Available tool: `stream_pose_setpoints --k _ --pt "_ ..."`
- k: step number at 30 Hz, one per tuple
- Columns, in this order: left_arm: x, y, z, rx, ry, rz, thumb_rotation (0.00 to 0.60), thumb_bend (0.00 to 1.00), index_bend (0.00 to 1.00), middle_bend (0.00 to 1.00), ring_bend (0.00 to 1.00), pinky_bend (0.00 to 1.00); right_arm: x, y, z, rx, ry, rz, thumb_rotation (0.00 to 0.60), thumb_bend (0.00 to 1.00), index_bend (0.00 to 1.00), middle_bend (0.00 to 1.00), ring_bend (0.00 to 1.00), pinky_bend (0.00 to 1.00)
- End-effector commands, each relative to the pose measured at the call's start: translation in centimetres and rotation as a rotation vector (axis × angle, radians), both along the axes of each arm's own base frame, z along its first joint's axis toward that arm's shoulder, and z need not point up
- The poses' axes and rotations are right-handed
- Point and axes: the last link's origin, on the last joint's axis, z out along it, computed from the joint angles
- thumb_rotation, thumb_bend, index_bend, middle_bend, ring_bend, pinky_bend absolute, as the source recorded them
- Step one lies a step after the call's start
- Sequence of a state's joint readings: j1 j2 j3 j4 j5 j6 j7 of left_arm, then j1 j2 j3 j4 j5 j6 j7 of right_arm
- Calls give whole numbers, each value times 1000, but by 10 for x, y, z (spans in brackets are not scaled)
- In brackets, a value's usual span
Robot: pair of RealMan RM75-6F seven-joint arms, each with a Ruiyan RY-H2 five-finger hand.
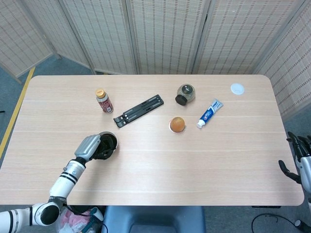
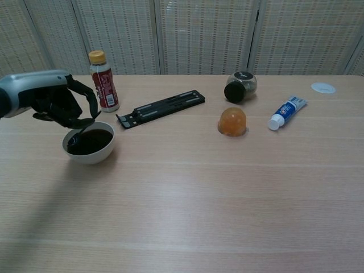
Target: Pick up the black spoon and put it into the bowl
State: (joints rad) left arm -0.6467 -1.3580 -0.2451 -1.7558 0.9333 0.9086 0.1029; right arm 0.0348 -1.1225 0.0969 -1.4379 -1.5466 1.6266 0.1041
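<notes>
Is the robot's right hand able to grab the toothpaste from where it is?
Probably yes: the right hand hangs off the table's right edge, and only bare table lies between it and the toothpaste.

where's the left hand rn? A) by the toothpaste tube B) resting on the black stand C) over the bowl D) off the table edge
C: the left hand hangs right above the bowl at the table's near-left, with the black spoon in its fingers pointing down toward the dark inside; the head view also shows the hand overlapping the bowl's rim.
</notes>
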Motion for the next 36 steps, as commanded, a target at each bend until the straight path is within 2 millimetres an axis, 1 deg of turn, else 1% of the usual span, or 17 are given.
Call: stream_pose_setpoints --k 1,5,9,14,20,25,33,36 --pt "9 14 -10 7 -10 -2 600 572 653 1000 943 1000 0 1 0 0 -1 -2 600 236 85 271 188 150" --pt "13 27 -20 14 -21 11 600 573 660 1000 943 1000 0 2 0 -5 -2 -3 600 235 85 271 188 150" --pt "13 35 -33 16 -7 22 600 573 665 1000 943 1000 -2 3 0 -5 -1 -11 600 236 85 271 188 150" --pt "8 41 -47 14 29 41 600 573 665 1000 943 1000 -2 3 -1 -8 1 -13 600 236 85 272 188 150" --pt "-2 48 -55 17 66 65 600 573 666 1000 943 1000 -2 1 -1 -7 0 -10 600 235 85 271 188 150" --pt "-13 51 -55 19 88 88 600 573 671 1000 943 1000 -2 -1 -2 -2 1 -12 600 235 85 271 188 150" --pt "-26 52 -46 25 110 113 600 573 672 1000 943 1000 -1 -3 -3 2 2 -5 600 236 85 271 188 150" --pt "-28 49 -45 10 126 108 600 573 672 1000 943 1000 -1 -2 -4 0 1 -3 600 236 85 272 188 150"
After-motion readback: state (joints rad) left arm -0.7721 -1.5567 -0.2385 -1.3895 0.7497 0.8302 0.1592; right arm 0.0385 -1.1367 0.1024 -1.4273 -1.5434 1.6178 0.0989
